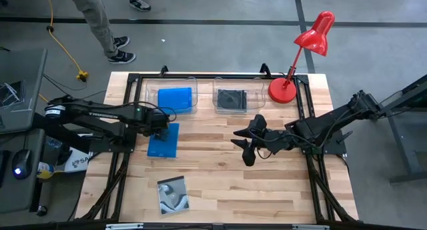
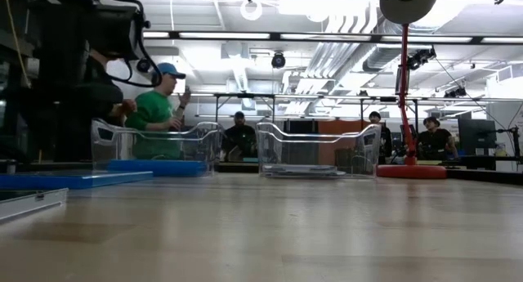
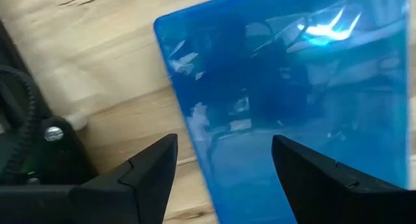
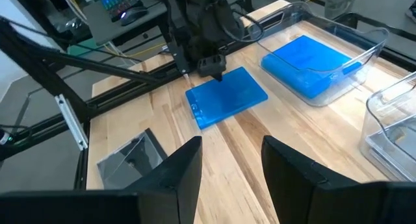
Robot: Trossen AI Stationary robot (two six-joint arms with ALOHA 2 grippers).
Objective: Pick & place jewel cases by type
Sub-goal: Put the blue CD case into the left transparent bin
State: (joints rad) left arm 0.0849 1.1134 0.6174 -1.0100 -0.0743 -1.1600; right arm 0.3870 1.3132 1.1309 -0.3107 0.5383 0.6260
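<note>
Nearest the camera, a swirl-covered jewel case [image 1: 173, 195] is waiting on the desk [image 1: 220, 190]; farther left, the left pincer [image 1: 160, 130], released, is hovering over a blue case [image 1: 163, 141], apparently preparing to clench, while the right pincer [image 1: 244, 150] is idling half-open.

The left arm reaches in level from its side, and its left pincer [image 1: 160, 128] points down with its two dark fingers [image 3: 146, 172] spread apart, nothing between them. The right arm stretches in from the opposite side, bent at the elbow, and its right pincer [image 1: 245, 149] hangs with its fingers [image 4: 179, 175] parted and empty, well apart from the left one.
</note>
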